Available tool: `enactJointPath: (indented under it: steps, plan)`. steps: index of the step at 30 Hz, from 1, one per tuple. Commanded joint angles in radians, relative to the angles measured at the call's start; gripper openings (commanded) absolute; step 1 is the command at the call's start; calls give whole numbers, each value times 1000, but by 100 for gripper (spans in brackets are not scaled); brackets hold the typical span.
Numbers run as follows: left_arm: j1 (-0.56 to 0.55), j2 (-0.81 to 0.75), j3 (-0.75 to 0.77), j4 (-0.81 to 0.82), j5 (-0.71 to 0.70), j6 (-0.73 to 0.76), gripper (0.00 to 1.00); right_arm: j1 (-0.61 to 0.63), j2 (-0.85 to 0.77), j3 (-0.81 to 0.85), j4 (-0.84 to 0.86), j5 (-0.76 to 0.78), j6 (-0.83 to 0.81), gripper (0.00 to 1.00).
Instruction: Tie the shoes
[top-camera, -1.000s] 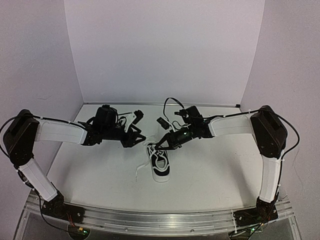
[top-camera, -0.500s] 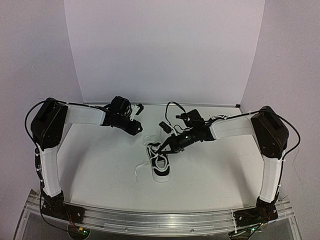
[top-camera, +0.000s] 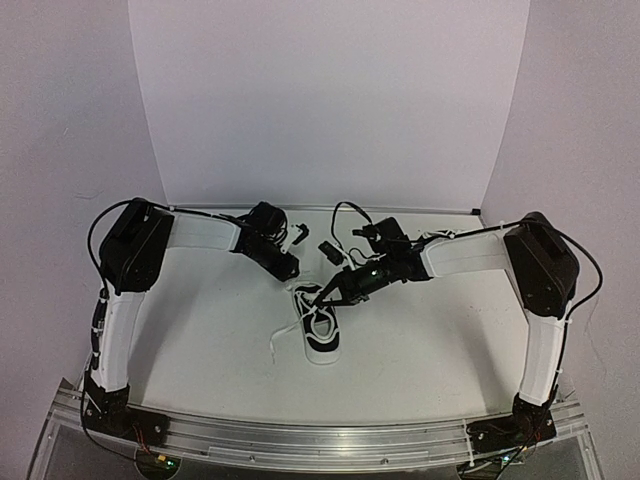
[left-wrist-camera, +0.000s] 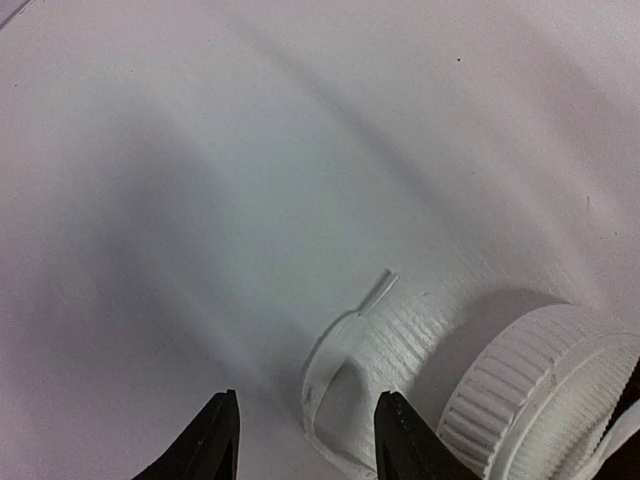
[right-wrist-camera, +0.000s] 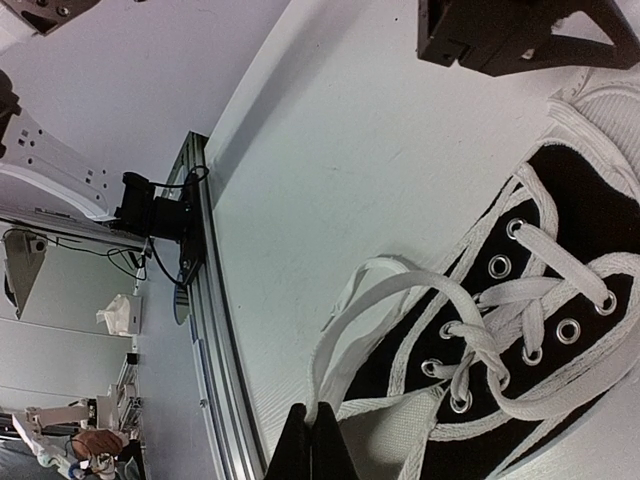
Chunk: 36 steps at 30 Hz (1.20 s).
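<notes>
Black low-top sneaker with a white rubber sole (top-camera: 325, 335) sits in the middle of the bench (top-camera: 200, 350). Right pincer (right-wrist-camera: 312, 425) is clamped shut, looks like on its white lace (right-wrist-camera: 560, 262). Left pincer (left-wrist-camera: 305, 420) is half-open and empty at the shoe's 11 o'clock. Thin grip, so a yank could slip the lace free.

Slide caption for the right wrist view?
Right gripper pinching a white lace loop of the black sneaker.
</notes>
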<state>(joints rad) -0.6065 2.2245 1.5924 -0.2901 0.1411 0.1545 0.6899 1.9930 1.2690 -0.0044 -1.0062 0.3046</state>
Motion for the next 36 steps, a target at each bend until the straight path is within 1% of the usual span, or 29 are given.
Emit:
enactJointPath:
  steps: [1,3,5,8,9,11,12,14,17,20,26,27,28,30,32,36]
  plan:
    - [-12,69,125,-88,-39,75,47,4,-42,-2,20,9,-12,0]
    - [-18,103,166,-129,-56,95,45,5,-40,-1,20,9,-12,0]
    - [-19,120,190,-167,-76,98,39,4,-39,1,19,9,-13,0]
    - [-11,107,176,-218,-106,72,21,3,-40,1,20,9,-15,0]
    - [-8,86,148,-217,-112,60,14,3,-39,1,20,9,-16,0]
    - [-5,31,69,-197,-121,34,6,5,-38,1,20,9,-18,0]
    - [-3,-4,22,-178,-124,21,2,5,-36,2,20,8,-19,0]
    - [-4,-78,-65,-143,-132,-11,0,4,-34,3,19,7,-20,0]
    - [2,-152,-173,-121,-195,-73,0,3,-29,5,20,2,-24,0]
    - [2,-198,-242,-123,-227,-115,0,4,-26,6,20,-1,-25,0]
    - [2,-264,-362,-87,-229,-175,1,3,-23,4,21,-3,-28,0]
    - [2,-268,-375,-75,-221,-178,4,3,-21,4,21,-3,-29,0]
    - [2,-270,-381,-66,-214,-180,11,4,-20,5,21,-4,-30,0]
    - [2,-263,-379,-56,-190,-173,20,3,-16,7,21,-5,-30,0]
    - [2,-249,-366,-50,-166,-166,24,3,-16,9,21,-6,-30,0]
    - [3,-201,-317,-85,-149,-156,26,2,-19,12,20,-3,-30,0]
